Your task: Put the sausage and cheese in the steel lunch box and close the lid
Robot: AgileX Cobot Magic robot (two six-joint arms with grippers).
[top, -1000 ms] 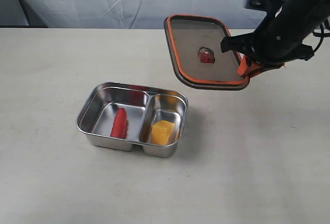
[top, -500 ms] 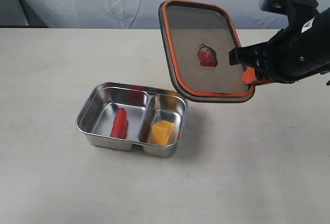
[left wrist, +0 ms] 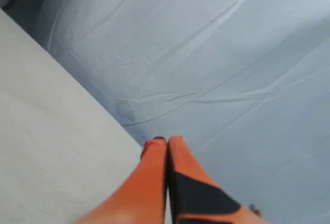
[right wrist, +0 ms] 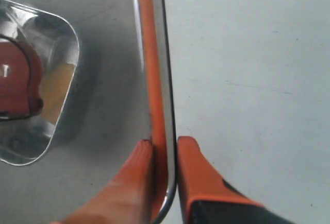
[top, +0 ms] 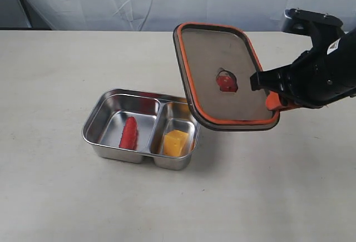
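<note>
The steel lunch box (top: 110, 154) sits mid-bench (top: 67, 197), slightly nearer the left edge, with both foods already inside. The lid (top: 214, 53) has come down from the far edge toward the box. Its low corner now hangs by the cheese compartment's far rim, but it is steeply tilted, so levelling and seating remain. The right tool (right wrist: 165, 144) pinches the lid's orange-lined rim; the left tool (left wrist: 167, 140) is pressed together, empty. The cheese (top: 176, 142) lies in the right compartment and the sausage (top: 129, 133) in the left.
</note>
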